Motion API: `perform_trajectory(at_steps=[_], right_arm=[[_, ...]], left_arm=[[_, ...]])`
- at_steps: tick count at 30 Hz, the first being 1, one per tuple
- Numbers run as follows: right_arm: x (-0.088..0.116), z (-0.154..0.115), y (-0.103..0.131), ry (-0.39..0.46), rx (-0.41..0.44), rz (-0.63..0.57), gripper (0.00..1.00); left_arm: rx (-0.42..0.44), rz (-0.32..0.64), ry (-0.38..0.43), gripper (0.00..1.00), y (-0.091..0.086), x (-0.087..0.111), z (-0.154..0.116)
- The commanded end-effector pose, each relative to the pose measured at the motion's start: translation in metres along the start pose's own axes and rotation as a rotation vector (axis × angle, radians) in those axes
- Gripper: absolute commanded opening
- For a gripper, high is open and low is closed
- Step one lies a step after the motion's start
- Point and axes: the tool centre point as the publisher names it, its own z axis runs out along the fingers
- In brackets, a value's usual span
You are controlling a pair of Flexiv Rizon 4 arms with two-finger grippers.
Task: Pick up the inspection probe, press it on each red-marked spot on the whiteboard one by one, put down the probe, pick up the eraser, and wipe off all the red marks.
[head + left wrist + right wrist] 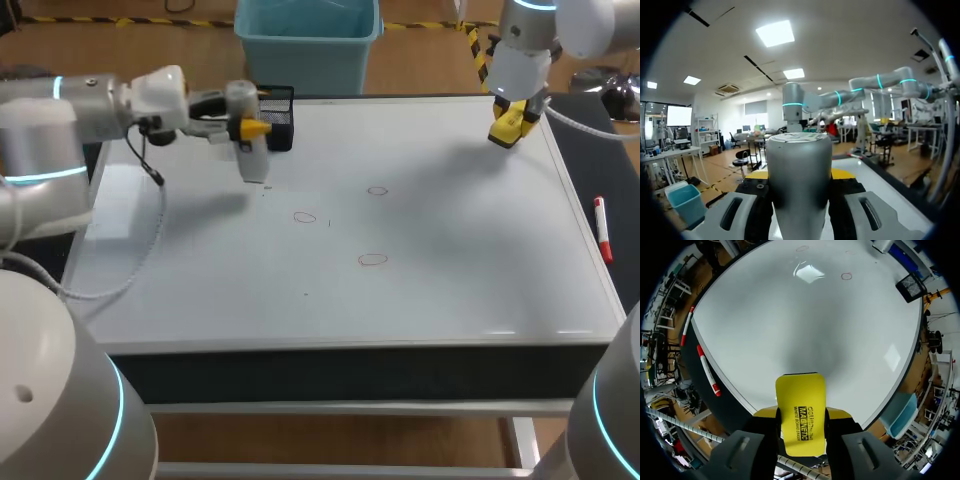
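Two grasps: left fingers [844,173] clamp probe [799,180]; right fingers [837,413] clamp eraser [801,420].

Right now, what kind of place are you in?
Probably a robot test lab: a whiteboard with red marks for a tabletop, my left gripper holding a probe, my right gripper an eraser.

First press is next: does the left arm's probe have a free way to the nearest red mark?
Probably yes: only bare whiteboard lies between the probe in the left gripper and that mark; the right gripper holds the eraser at the far corner.
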Motion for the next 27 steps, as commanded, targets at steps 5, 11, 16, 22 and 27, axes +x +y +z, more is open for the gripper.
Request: perform_trajectory(at_steps=[5, 11, 16, 22, 27], right_arm=[[0.000, -0.001, -0.001, 0.004, 0.001, -0.002, 0.00], [0.000, -0.001, -0.001, 0.004, 0.001, -0.002, 0.00], [0.000, -0.001, -0.001, 0.004, 0.001, -0.002, 0.00], [0.000, -0.001, -0.001, 0.004, 0.001, -0.002, 0.00], [0.000, -0.001, -0.001, 0.004, 0.001, -0.002, 0.00]], left_arm=[[0.027, -0.023, 0.118, 0.00, 0.014, 0.011, 0.039], [0.040, -0.017, 0.141, 0.00, 0.025, 0.028, 0.049], [0.050, -0.020, 0.175, 0.00, 0.034, 0.037, 0.056], [0.051, -0.037, 0.198, 0.00, 0.038, 0.045, 0.066], [0.047, -0.058, 0.198, 0.00, 0.039, 0.047, 0.068]])
